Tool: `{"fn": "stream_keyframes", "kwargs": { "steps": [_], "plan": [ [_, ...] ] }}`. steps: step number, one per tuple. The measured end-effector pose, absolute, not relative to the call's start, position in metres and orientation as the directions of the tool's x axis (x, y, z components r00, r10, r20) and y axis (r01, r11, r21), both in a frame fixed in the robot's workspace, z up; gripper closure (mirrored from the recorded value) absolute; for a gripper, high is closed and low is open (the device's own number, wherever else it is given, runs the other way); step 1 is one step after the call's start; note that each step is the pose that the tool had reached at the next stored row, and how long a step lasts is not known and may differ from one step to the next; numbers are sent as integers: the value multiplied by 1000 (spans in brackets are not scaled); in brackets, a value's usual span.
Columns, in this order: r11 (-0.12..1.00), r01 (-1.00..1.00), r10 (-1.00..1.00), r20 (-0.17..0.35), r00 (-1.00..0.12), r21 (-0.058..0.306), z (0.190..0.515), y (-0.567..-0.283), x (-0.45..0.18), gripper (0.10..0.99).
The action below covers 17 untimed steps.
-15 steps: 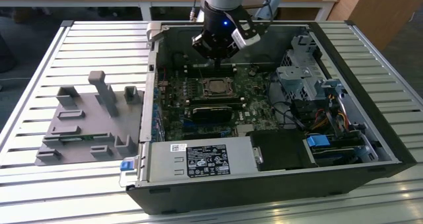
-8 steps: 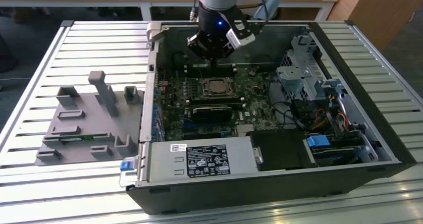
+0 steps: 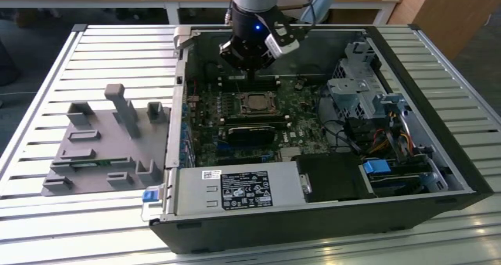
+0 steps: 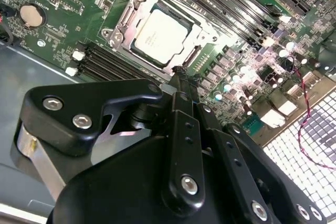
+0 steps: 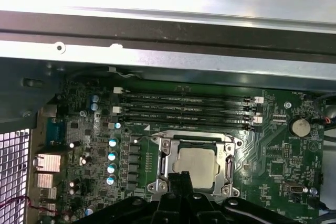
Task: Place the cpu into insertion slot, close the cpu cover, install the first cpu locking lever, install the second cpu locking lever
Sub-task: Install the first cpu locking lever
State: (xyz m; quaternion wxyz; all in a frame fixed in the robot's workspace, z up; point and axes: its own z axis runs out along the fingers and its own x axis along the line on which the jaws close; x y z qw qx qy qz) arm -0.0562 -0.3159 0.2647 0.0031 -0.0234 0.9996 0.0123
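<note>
On the green motherboard [image 4: 58,35], framed by the silvery cpu cover [image 4: 119,20], the cpu [image 4: 157,34] lies flat, pale grey and square, just ahead of the gripper [image 4: 177,73]. Gripper clenched, fingers together, nothing held; tip at the cover's edge, contact undetermined.

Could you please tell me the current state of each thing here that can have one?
chip, seated flat, framed by the cover.
cover, down around the chip.
gripper, shut, nothing seen in it, tip beside the cover's edge.
computer case, lying with its open side up.
board, mounted inside the case, exposed.
</note>
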Motion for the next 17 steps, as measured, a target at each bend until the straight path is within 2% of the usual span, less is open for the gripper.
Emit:
{"fn": "stream_keyframes", "kwargs": {
  "steps": [17],
  "plan": [
    [999,-47,-47,-14,-999,24,265,-316,-65,973]
  ]
}}
